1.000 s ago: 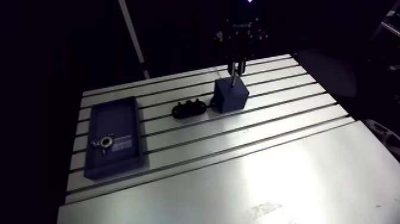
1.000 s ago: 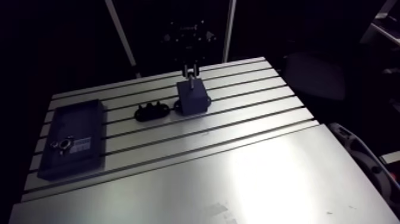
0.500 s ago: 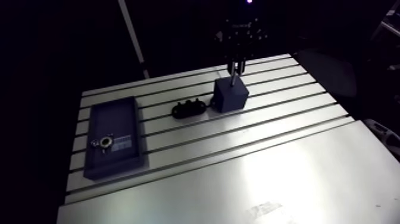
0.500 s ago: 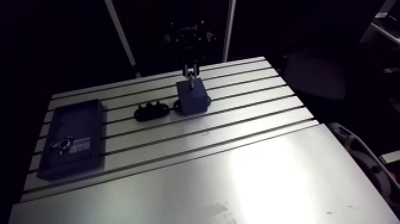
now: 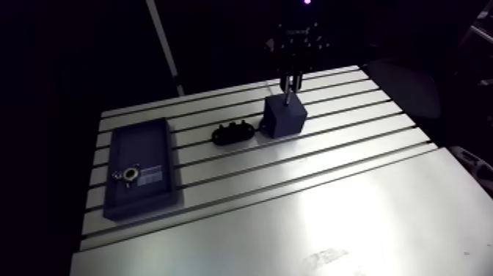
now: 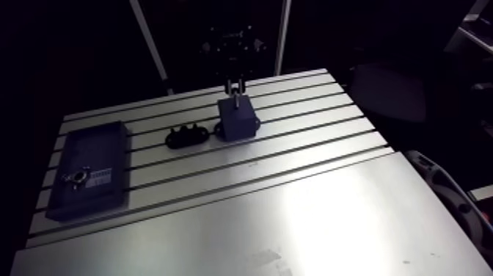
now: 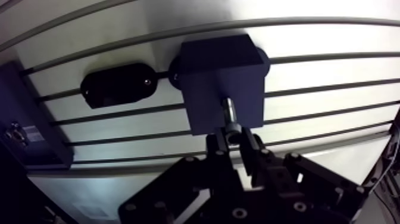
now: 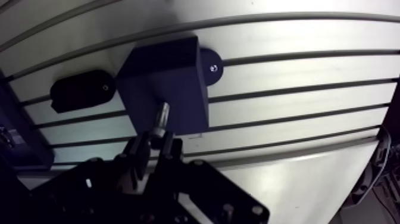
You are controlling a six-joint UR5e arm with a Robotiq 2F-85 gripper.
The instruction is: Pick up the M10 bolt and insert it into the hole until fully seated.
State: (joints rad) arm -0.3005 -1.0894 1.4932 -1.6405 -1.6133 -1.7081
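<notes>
M10 bolt [image 7: 228,113] is pinched at its head end in the gripper [image 7: 233,137], fingers closed narrow on it. Shank points down at the top face of the dark blue block [image 7: 214,59]. Tip looks to be at or just into that face, and the hole itself is hidden by the shank. Step: insertion, not seated yet by my read. Next: keep the shank square, push straight down, watch for jamming. Black fixture [image 7: 119,88] lies just beside the block on the slotted table [image 5: 330,213], flat dark tray [image 5: 138,176] well apart. Clearance for the descent looks ample.
</notes>
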